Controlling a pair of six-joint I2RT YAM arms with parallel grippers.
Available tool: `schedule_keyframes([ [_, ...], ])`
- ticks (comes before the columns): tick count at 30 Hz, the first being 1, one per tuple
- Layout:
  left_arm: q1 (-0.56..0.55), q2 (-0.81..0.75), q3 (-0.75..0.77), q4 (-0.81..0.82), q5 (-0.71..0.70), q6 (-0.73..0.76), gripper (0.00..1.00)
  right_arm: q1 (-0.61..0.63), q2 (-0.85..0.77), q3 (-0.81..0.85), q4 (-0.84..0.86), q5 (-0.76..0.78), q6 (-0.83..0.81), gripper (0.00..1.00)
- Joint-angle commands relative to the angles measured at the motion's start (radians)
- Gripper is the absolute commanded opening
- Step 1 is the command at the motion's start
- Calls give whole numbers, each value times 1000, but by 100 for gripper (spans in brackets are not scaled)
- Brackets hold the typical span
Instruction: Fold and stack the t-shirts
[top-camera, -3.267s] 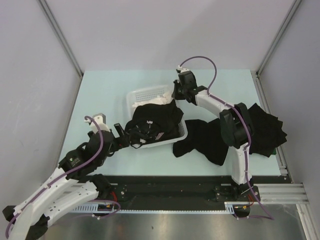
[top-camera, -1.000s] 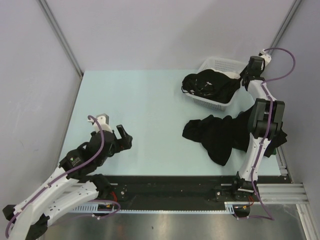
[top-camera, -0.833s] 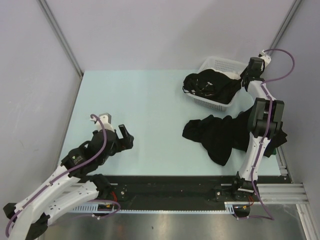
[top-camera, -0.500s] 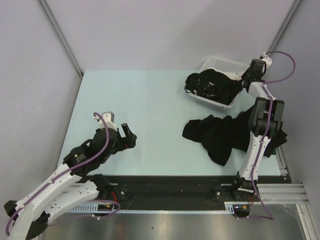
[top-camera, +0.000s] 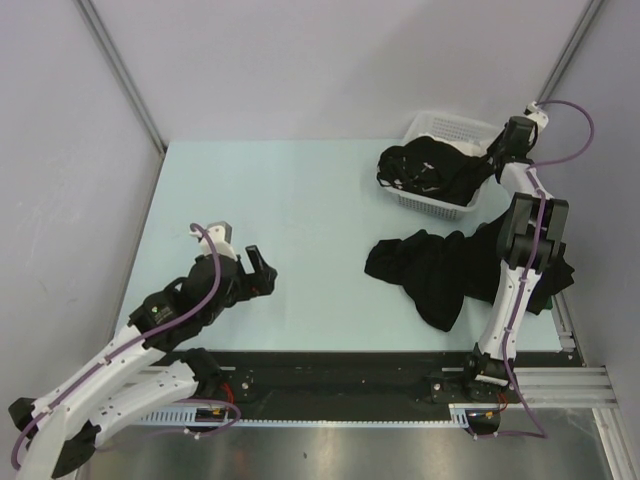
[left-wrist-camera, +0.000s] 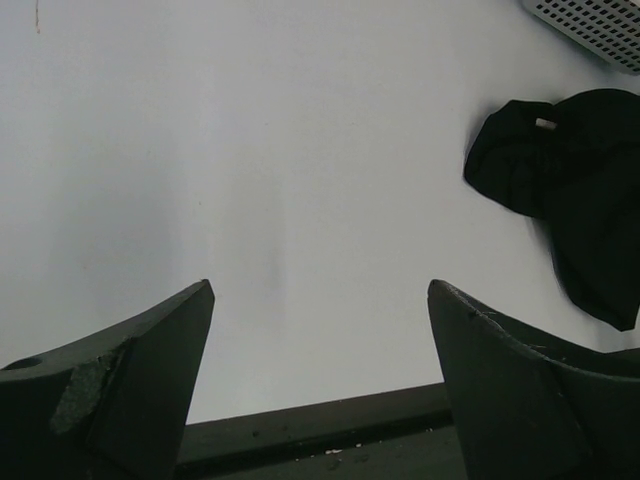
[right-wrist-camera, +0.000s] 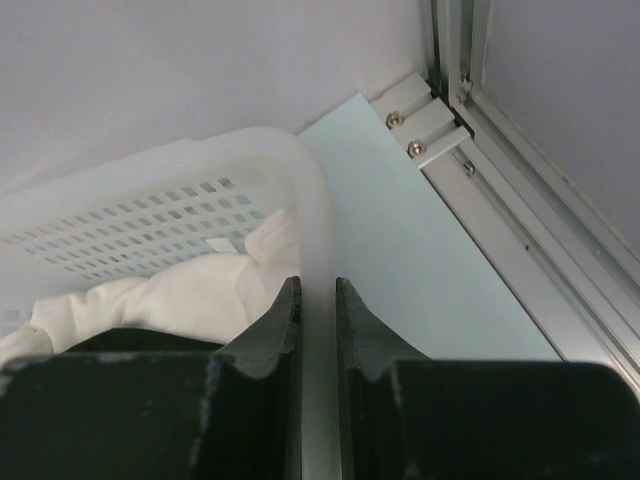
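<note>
Basket (top-camera: 447, 122) shifted right, right claw (right-wrist-camera: 317, 288) gripping rim.

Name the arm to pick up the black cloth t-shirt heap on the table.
Left: the left fingers are open and empty; the right fingers are shut on the white slotted plastic basket's rim.

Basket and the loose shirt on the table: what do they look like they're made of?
The basket: white semi-matte plastic by the look, with moulded slotted walls and a smooth rolled rim. The shirt: black matte soft cloth, probably knit; it lies crumpled in limp folds.
</note>
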Motion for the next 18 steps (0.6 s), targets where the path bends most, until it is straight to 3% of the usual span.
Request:
schedule_keyframes([
  [1, -10, 14, 12, 49, 21, 19, 93, -4, 20, 140, 299, 77, 1, 0],
  [18, -14, 55, 9, 87, 48, 26, 93, -18, 119, 203, 429, 41, 8, 0],
])
